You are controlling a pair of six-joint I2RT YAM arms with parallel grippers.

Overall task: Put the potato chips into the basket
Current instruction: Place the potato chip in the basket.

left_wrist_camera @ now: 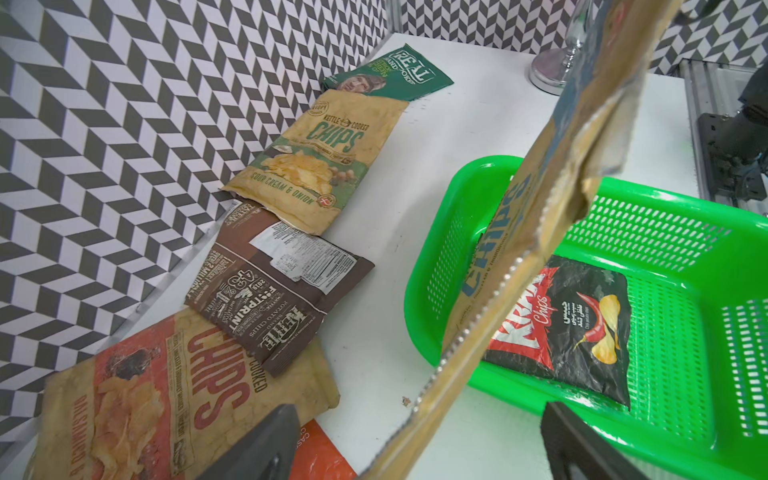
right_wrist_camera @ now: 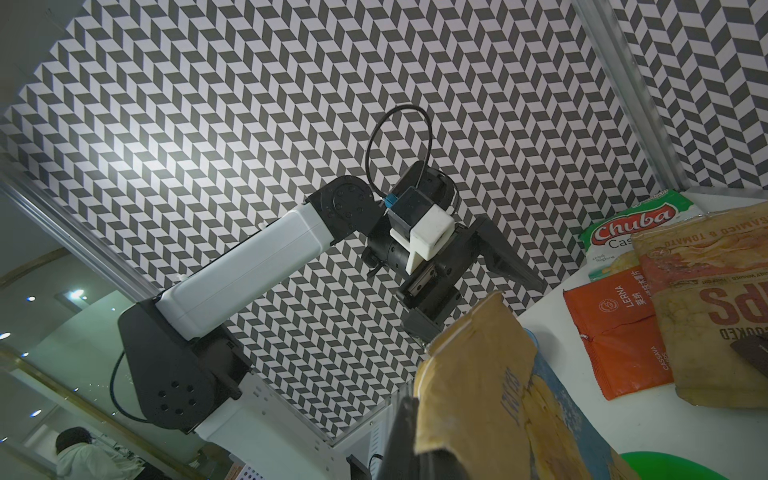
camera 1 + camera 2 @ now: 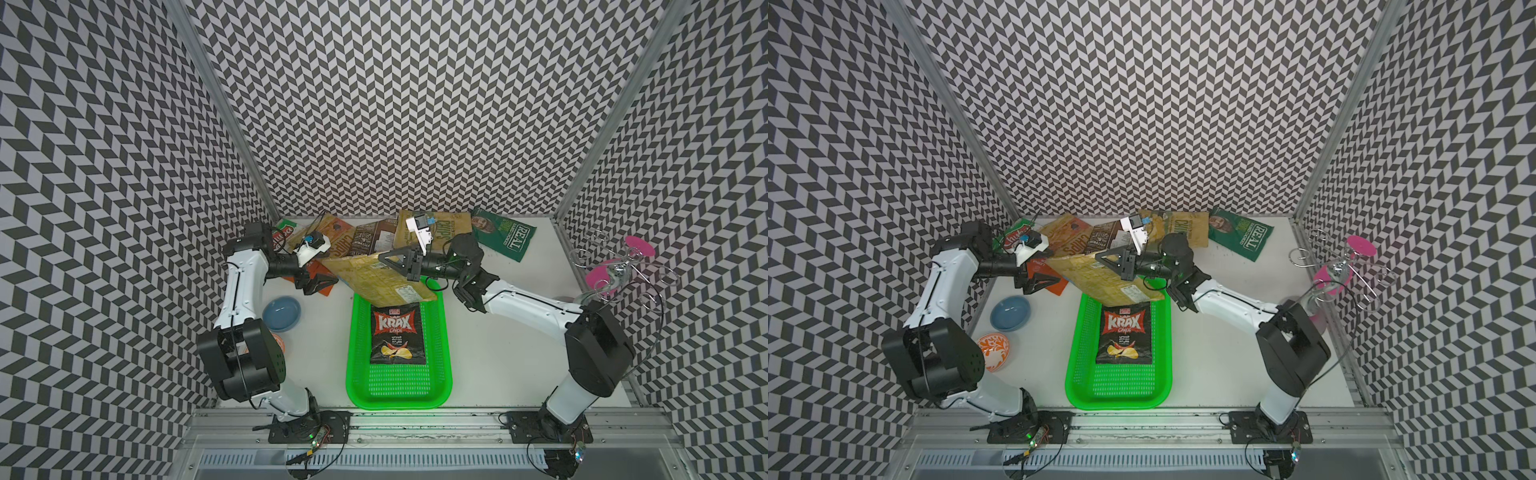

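Observation:
My right gripper (image 3: 388,259) is shut on the top edge of a tan potato chips bag with blue print (image 3: 374,278). The bag hangs tilted over the far end of the green basket (image 3: 442,353), and a black KRAX bag (image 3: 395,332) lies flat inside. My left gripper (image 3: 320,284) is open above an orange bag (image 3: 328,290). In the left wrist view the hanging tan bag's (image 1: 540,232) serrated edge passes between my left gripper's (image 1: 419,415) spread fingers. Along the back wall lie Chuba (image 3: 284,230), tan CHIPS (image 3: 332,237), brown Kettle (image 3: 370,239), another tan CHIPS (image 3: 440,232) and green REAL (image 3: 505,239) bags.
A blue bowl (image 3: 281,313) and an orange patterned bowl (image 3: 993,351) sit at the left by my left arm. A pink and wire stand (image 3: 615,270) is at the right edge. Patterned walls enclose the table on three sides.

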